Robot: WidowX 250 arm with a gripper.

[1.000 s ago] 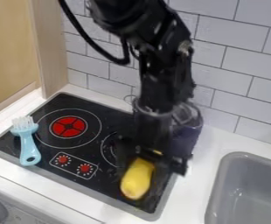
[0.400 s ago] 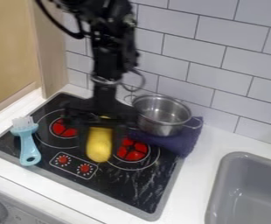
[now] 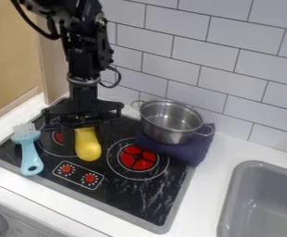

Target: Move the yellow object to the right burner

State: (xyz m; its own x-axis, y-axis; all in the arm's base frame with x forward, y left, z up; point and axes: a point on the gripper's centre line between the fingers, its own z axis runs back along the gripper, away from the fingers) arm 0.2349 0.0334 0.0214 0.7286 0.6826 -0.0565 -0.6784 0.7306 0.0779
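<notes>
In the gripper [image 3: 86, 138], drawn closed against both sides of the yellow object [image 3: 88, 148], between left burner [image 3: 59, 137] and right burner [image 3: 137, 157]: presumably light, firm and smooth-skinned, hence best taken across the middle, with moderate pressure against slipping at the taper.

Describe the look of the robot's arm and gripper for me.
The arm is black, built of chunky, angular segments, with a greyish band around its lower part. A black cable bows out beside the upper section, and a thinner dark loop curves out lower down. The gripper is black too, with a wide crosswise body and two fingers.
</notes>
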